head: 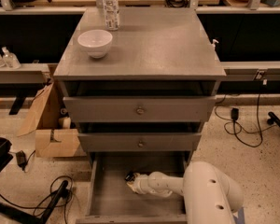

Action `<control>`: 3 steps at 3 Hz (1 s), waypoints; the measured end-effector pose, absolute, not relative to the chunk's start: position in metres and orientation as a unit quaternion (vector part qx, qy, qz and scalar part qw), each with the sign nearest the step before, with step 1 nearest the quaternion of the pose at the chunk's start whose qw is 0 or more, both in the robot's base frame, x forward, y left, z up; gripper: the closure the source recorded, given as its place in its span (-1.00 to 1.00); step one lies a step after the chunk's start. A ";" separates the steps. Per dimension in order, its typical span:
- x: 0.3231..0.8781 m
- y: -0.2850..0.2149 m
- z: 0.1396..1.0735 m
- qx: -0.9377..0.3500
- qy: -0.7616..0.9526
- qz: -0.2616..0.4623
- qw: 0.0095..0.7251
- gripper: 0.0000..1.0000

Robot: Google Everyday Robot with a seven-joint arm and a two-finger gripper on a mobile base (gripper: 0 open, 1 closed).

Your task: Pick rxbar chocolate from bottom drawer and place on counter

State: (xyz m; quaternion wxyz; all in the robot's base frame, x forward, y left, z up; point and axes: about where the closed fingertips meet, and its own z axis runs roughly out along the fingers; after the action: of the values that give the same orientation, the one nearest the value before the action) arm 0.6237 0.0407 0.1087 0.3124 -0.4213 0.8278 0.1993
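Currently | claw (131,181) inside bottom drawer (109,195) | grip: cannot tell | rxbar chocolate (129,176) perhaps at tip, axis unreadable

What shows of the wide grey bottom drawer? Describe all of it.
The wide grey bottom drawer looks like painted wood, with a flat floor and low side walls. It is pulled out, lowest of three, under two knobbed drawer fronts. The robot's white arm reaches in, its gripper low at the floor near the middle.
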 end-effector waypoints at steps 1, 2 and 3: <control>0.624 0.041 0.109 -0.421 0.828 0.199 0.312 1.00; 0.624 0.041 0.109 -0.421 0.828 0.199 0.312 1.00; 0.624 0.041 0.109 -0.421 0.828 0.199 0.312 0.95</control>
State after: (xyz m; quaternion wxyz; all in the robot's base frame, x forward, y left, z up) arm 0.6237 0.0407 0.1087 0.3124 -0.4213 0.8278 0.1994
